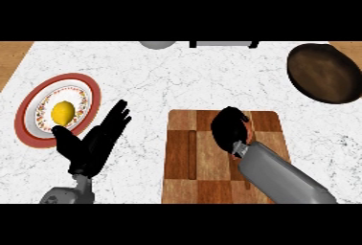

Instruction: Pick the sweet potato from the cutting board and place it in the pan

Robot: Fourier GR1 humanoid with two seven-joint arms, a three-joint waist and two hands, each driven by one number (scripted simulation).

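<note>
Nearest the camera, the grey right forearm is seen rising from the lower edge over the wooden cutting board (205, 158), and the right robot hand (230, 127) is curled down over the board's far right part; its fingers are bent inward, as would be done to close round something lying beneath them. A sweet potato itself cannot be made out; only a small reddish patch is visible just beside the wrist, so it is judged, not seen, that the vegetable is hidden under the curled hand, on the board; whether it is actually enclosed cannot be told.

The board is laid on the white marbled table (163, 76), near the middle, within reach of the right arm; this is presumably why that arm is used for the pick. The dark pan (325, 72) is set at the far right of the table, well apart from the board, on the same side as the working hand, so that a carry away and to the right would be called for, once the object is lifted.

The left robot hand (96, 139) is held open at the near left, fingers straight and pointing away, resting and taking no part. Just beyond it, a red-rimmed patterned plate (32, 105) is placed at the left, with a lemon (63, 113) on it; neither belongs to the task, and both are kept out of the path to the pan.
</note>
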